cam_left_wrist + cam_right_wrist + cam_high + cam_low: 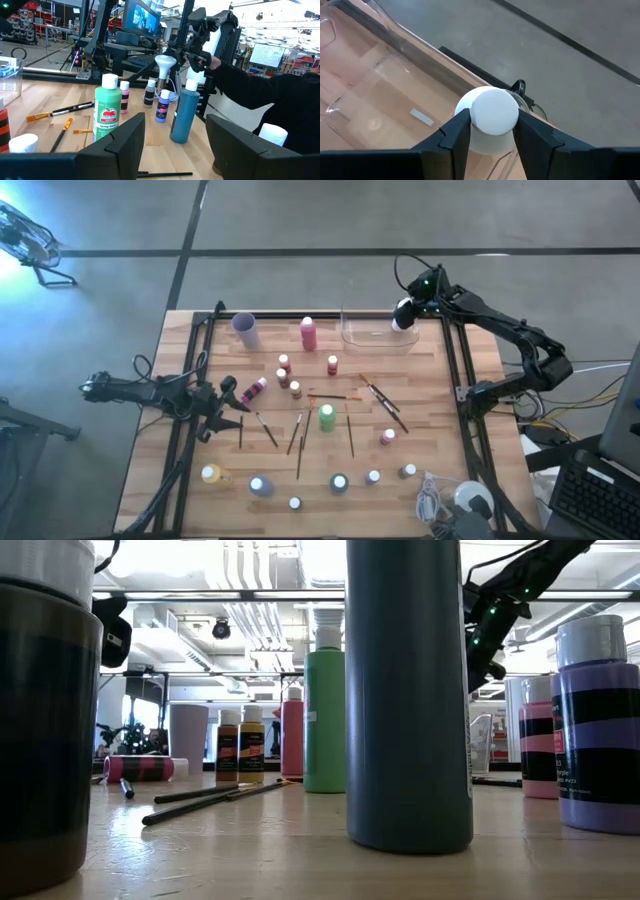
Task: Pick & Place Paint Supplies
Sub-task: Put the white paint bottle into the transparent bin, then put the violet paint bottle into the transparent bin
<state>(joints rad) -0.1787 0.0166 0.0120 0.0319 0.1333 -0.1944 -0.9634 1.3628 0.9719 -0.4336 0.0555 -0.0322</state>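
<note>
Wooden table (430, 395) strewn with capped bottles and thin brushes (300, 442), clear tray (372, 334) at its far edge beside the purple cup (246, 330). Right pincer (490, 134) over the tray's right end, fingers against a white bottle (492, 117) on both sides, its base down inside the tray. Left pincer (175, 135) spread and empty, low at the left edge near a pink bottle (254, 391) on its side.

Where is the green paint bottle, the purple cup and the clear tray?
green paint bottle (326, 418), high view, on its green body.
purple cup (246, 330), high view, on its side wall.
clear tray (362, 336), high view, on its near rim.
</note>
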